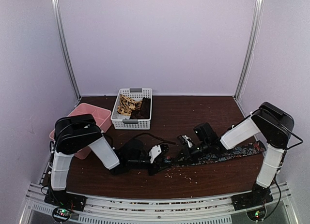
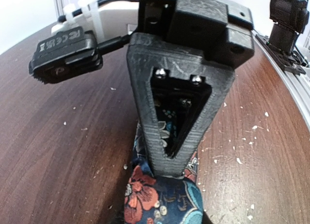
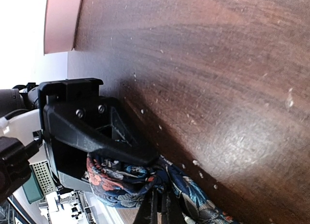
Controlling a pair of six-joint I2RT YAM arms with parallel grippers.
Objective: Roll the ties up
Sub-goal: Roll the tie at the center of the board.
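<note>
Rolling neatly needs the left claw (image 2: 169,168), pinched on the floral tie (image 2: 155,202), to turn evenly while the right claw (image 3: 157,208), also clamped on it, gives tension.

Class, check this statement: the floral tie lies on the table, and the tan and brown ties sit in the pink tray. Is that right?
No. The top view shows the tan tie and brown tie in the white basket, not the pink tray, which stands beside it. The floral tie does lie on the table.
</note>
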